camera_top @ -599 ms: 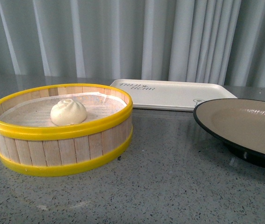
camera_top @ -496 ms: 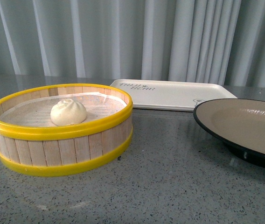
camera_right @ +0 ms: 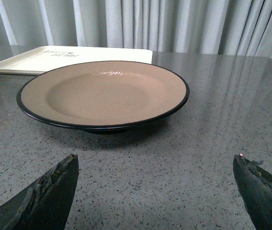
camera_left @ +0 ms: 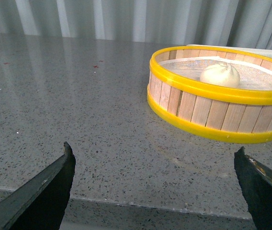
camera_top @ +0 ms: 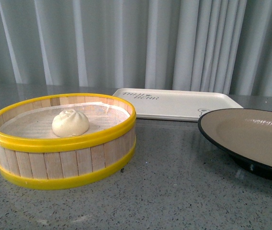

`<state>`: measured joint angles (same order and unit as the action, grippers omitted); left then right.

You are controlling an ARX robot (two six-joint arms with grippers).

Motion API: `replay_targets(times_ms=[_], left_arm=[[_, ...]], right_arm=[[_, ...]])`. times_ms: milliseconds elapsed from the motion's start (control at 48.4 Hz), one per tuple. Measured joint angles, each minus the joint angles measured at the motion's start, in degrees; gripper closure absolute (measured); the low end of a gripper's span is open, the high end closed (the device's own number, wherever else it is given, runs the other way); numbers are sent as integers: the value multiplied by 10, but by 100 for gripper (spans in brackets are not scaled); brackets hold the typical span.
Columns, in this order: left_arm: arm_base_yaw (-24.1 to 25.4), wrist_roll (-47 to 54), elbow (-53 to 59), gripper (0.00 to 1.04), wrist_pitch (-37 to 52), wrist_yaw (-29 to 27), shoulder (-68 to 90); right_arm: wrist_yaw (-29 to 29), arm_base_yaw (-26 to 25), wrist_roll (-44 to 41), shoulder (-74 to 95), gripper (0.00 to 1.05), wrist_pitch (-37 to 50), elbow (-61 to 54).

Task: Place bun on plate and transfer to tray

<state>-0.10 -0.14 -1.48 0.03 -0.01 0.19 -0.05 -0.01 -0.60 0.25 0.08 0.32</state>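
Black left claw [camera_left: 154,146] spread wide, empty, bare table [camera_left: 78,96] before it. Yellow-rimmed basket [camera_top: 62,163] near the left edge, bun [camera_top: 70,123] inside, untouched; framed slightly lower than a moment ago, probably camera shift only, task unstarted. At the far edge, tray [camera_top: 174,103]. Rightward, plate [camera_top: 251,136], bare; right claw [camera_right: 155,156] likewise gaping, empty.

Wooden steamer basket [camera_top: 62,160] w/ yellow rims sits on grey speckled tabletop [camera_top: 184,191], left side. White cloth liner [camera_top: 26,127] inside it. Pale grey pleated curtain [camera_top: 102,43] hangs behind, full width.
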Motion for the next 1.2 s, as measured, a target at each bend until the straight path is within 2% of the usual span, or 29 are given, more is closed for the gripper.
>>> replay_targets(times_ms=[992,1033,1074,1136,1198], left_arm=[[-1,-3,-1,7,-1,-4,1],[-8,-47,-6,7,-26,-63,19],[3,-106,-9,7,-21,-79,52],[33,-168,-9,7,2,-53,86],[84,-222,-17,7,45,6,125]], right_arm=[[0,0,0,0,8,0,0],[0,0,0,0,8,0,0],[0,0,0,0,8,0,0],[0,0,0,0,8,0,0],[0,0,0,0,8,0,0]])
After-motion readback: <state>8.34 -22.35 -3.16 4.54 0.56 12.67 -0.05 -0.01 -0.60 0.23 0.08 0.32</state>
